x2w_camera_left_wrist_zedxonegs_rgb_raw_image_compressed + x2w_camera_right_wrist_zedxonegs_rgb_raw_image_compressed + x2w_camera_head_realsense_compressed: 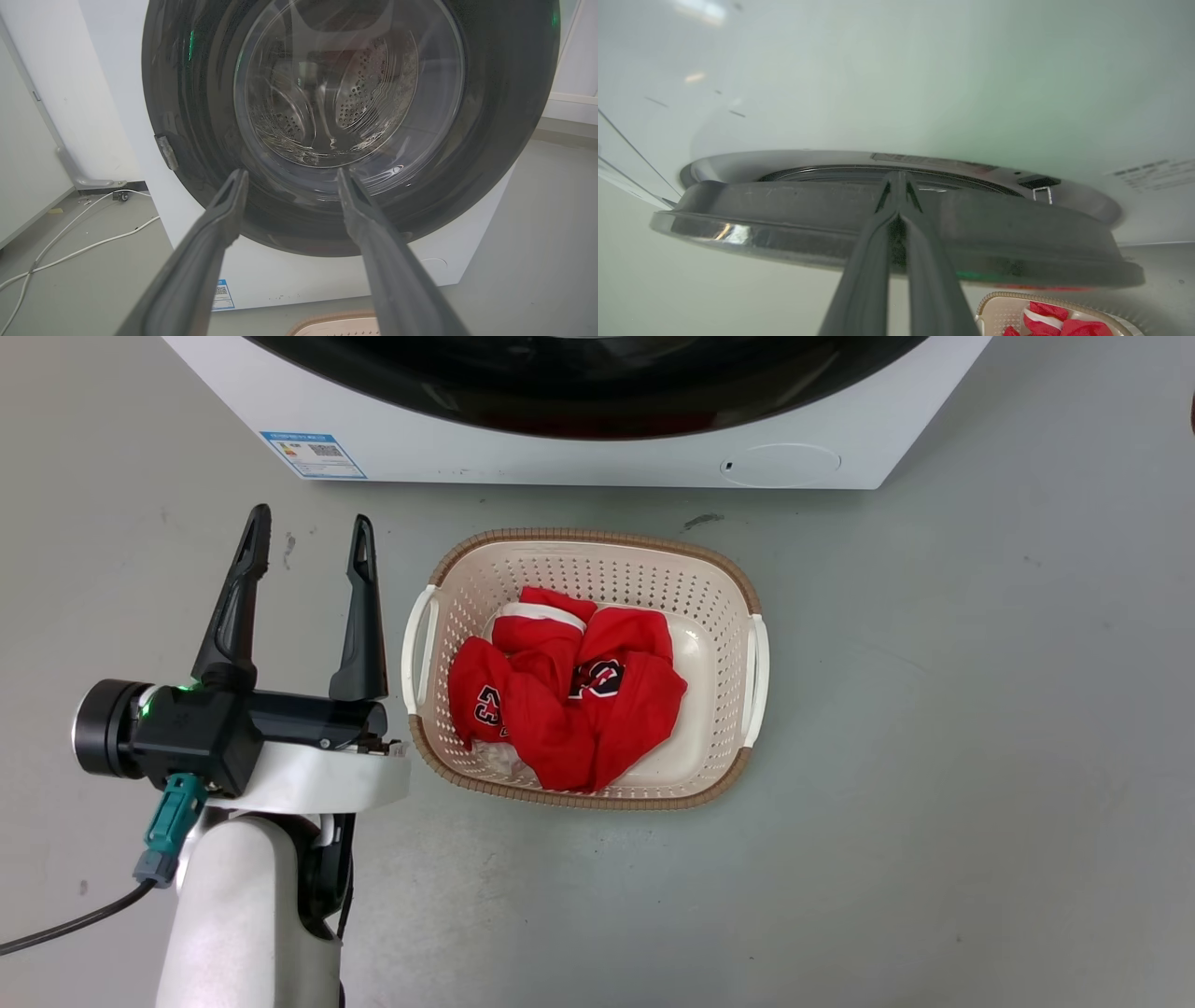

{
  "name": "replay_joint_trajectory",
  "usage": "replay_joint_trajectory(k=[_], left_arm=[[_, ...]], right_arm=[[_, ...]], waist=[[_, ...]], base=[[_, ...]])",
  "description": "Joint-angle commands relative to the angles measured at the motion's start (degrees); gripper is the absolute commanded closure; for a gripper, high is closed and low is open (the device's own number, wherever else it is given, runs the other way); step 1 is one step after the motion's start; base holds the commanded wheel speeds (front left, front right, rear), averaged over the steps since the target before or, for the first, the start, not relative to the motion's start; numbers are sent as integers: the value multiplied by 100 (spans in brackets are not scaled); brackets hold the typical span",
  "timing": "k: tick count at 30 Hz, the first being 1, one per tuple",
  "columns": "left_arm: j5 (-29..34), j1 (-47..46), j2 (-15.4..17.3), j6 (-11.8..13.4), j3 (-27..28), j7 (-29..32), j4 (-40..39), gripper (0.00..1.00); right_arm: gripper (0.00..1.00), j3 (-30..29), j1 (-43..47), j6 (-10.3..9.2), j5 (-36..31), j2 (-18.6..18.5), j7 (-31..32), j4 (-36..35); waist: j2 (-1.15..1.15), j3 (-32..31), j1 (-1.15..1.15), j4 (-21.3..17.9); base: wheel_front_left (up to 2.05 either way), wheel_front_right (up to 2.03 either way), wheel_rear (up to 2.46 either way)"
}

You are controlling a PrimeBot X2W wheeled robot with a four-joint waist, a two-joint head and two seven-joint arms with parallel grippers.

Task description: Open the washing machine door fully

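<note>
At the front of the washing machine (pixel 560 453), the washing machine door (pixel 784 214) stands only a little off the white panel. In the right wrist view a thin gap shows behind its dark rim, and the latch hook (pixel 1043 192) seems free. I judge the step in hand is to pull the door out from this edge. To do it well, the fingers should stay hooked behind the rim and follow the door's arc, not pull straight, because the glossy rim can slip away.

The right gripper (pixel 896 179) is closed, fingertips pressed together at the rim and holding nothing; whether they touch the door I cannot tell. The left gripper (pixel 311 523) is spread wide and empty, well apart from the door, just beside the basket (pixel 597 537) of red clothes (pixel 569 700).
</note>
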Motion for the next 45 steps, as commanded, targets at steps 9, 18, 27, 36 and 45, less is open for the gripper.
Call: replay_joint_trajectory(k=[9,18,27,36,45], left_arm=[[34,-37,-27,-1,27,-13,58,0],[57,35,-40,-12,21,-13,149,0],[51,250,-54,5,-33,-13,295,0],[32,486,-61,60,-128,-13,405,0],[56,900,-66,71,-242,-13,552,0]], right_arm=[[100,-7,188,2,122,144,768,-60],[100,26,568,2,266,161,1645,-374],[100,27,1214,2,469,262,2381,-821],[100,38,1999,2,681,421,2956,-1359],[100,78,3113,2,1006,611,3647,-2050]], waist=[[0,-106,0,-91],[0,-294,0,-124],[0,-719,0,-126],[0,-1208,0,-64],[0,-1830,0,64]], base=[[0,0,0],[0,0,0],[0,0,0],[0,0,0],[0,0,0]])
